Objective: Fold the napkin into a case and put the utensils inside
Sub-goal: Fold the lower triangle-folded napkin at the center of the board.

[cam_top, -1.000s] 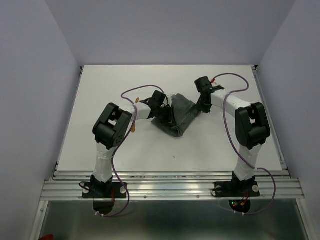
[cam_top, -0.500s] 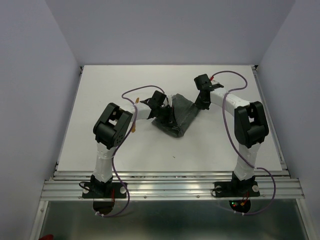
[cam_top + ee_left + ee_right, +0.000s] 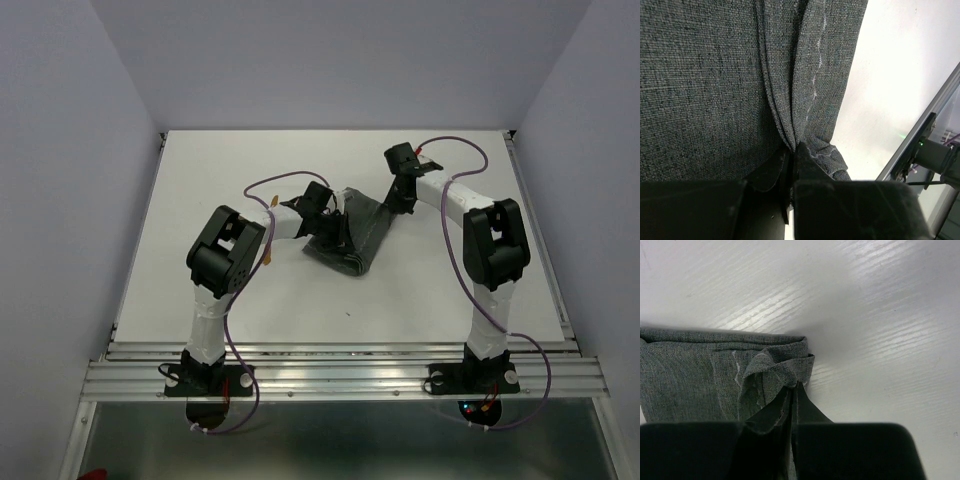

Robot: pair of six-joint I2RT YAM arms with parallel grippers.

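The dark grey napkin [image 3: 358, 236] lies bunched in a slanted strip at mid-table, between both grippers. My left gripper [image 3: 336, 230] is shut on a gathered fold along its left side; in the left wrist view the cloth [image 3: 715, 75] fills the left and middle of the frame and the pale hem line [image 3: 816, 75] runs down to the jaws [image 3: 793, 152]. My right gripper [image 3: 398, 198] is shut on the napkin's far right corner [image 3: 785, 367], which curls over my fingertips [image 3: 794, 389]. A thin orange-brown utensil tip [image 3: 268, 254] shows beside my left forearm; the rest is hidden under the arm.
The white table [image 3: 220, 300] ends at a metal rail [image 3: 340, 352] at the near edge. Purple cables [image 3: 455, 150] loop over both arms. Grey walls stand on three sides.
My right gripper has moved back and slightly left with the napkin corner, drawing the cloth out longer. My left gripper has held its place on the fold.
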